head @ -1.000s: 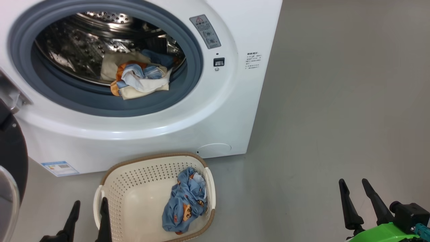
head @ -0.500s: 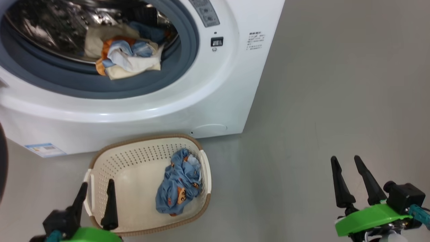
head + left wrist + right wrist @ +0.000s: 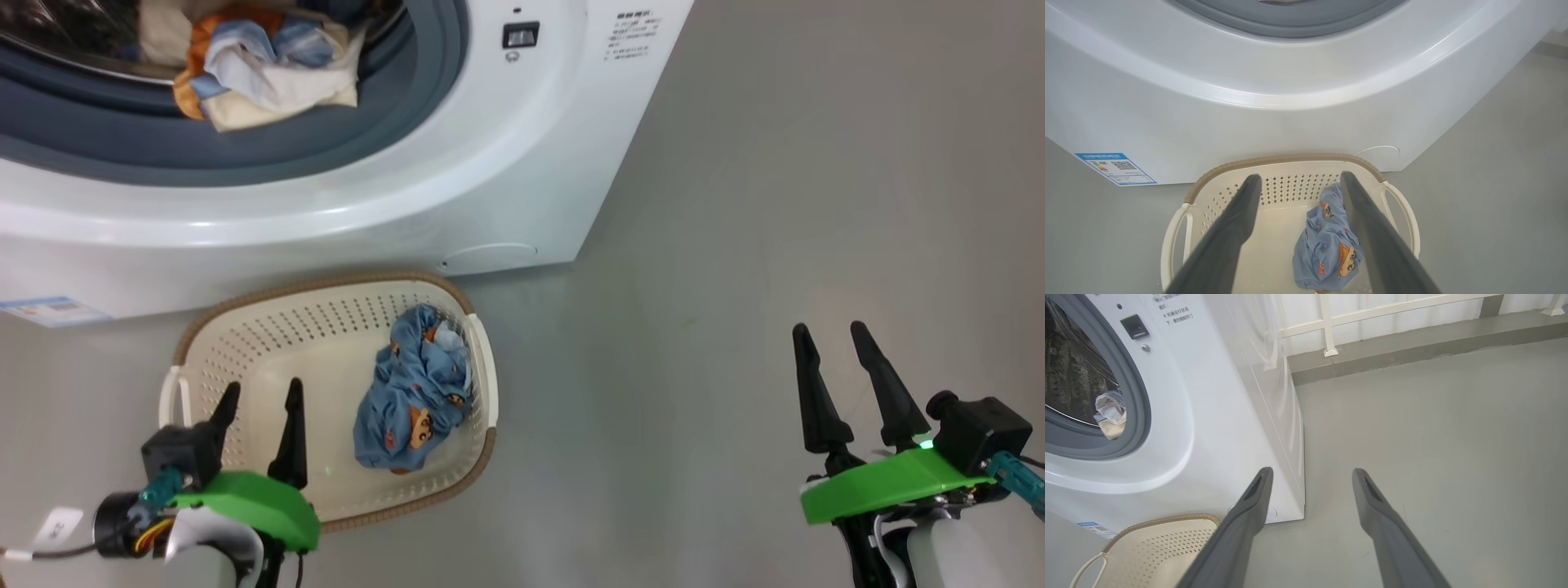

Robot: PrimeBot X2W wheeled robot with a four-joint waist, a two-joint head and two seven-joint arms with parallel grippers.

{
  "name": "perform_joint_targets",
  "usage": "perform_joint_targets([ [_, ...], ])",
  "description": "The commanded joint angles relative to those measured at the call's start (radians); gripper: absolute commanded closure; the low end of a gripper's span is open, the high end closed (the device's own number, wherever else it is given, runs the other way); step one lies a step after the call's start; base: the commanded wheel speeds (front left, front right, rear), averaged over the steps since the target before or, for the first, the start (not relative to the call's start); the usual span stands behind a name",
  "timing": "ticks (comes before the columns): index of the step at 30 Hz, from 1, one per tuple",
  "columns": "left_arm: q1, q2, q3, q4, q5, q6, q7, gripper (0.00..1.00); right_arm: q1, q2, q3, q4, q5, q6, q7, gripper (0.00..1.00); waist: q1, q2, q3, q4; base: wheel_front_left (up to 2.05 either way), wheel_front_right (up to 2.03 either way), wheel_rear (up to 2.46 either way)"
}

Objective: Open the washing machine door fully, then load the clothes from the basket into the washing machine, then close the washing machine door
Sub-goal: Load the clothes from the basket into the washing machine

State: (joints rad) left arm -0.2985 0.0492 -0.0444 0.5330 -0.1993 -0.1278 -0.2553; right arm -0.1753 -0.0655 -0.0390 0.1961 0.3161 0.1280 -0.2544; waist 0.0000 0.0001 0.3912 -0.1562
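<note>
washing machine (image 3: pixel 506 163): big white front loader at the top of the head view, opening uncovered, grey gasket (image 3: pixel 245 155) ringing the mouth
pile of clothes (image 3: pixel 261 65): cream, orange and light blue stuff bunched at the front lip of the drum, resting against the gasket. The head view cuts it off at the top, so honestly can't tell how many pieces are in there
basket (image 3: pixel 326 282): on the floor (image 3: pixel 735 245) right in front of the machine, just beside its base, brown rim toward the washer
blue garment (image 3: pixel 412 392): one crumpled light blue piece with orange-brown cartoon prints, lying inside the basket against its right wall
left gripper (image 3: pixel 265 382): hovering over the near left part of the basket, fingers spread and holding nothing. In its wrist view the blue garment sits ahead, partly behind one finger
right gripper (image 3: pixel 828 327): well off to the right over bare floor, fingers apart too, nothing between them
label sticker (image 3: pixel 49 310): small blue one, low on the machine's front, left of the basket
latch slot (image 3: pixel 520 34): little dark rectangle on the front panel, right of the opening
</note>
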Motion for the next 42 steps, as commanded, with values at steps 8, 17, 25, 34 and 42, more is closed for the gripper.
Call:
perform_joint_targets([
  [8, -0.128, 0.035, -0.052, 0.126, -0.040, -0.003, -0.006, 0.00, -0.048, 0.006, 0.034, -0.027, 0.002, 0.003, -0.007, 0.00, 0.0000, -0.0001, 0.104, -0.027, 0.00, 0.00, 0.00],
  [17, -0.247, 0.043, -0.170, 0.307, -0.095, -0.003, -0.006, 0.00, -0.081, 0.013, 0.052, -0.030, 0.014, 0.003, -0.007, 0.00, 0.0000, -0.0001, 0.186, -0.064, 0.00, 0.00, 0.00],
  [25, -0.370, 0.054, -0.308, 0.498, -0.163, -0.003, -0.006, 0.00, -0.108, 0.015, 0.069, -0.033, 0.037, 0.003, -0.007, 0.00, 0.0000, -0.0001, 0.258, -0.092, 0.00, 0.00, 0.00],
  [34, -0.479, 0.070, -0.439, 0.609, -0.265, -0.003, 0.014, 0.00, -0.129, 0.015, 0.080, -0.040, 0.052, 0.003, -0.007, 0.00, 0.0000, -0.0001, 0.322, -0.115, 0.00, 0.00, 0.00],
  [42, -0.556, 0.102, -0.557, 0.626, -0.364, -0.003, 0.048, 0.00, -0.144, 0.015, 0.080, -0.054, 0.051, 0.003, -0.007, 0.00, 0.0000, -0.0001, 0.377, -0.119, 0.00, 0.00, 0.00],
])
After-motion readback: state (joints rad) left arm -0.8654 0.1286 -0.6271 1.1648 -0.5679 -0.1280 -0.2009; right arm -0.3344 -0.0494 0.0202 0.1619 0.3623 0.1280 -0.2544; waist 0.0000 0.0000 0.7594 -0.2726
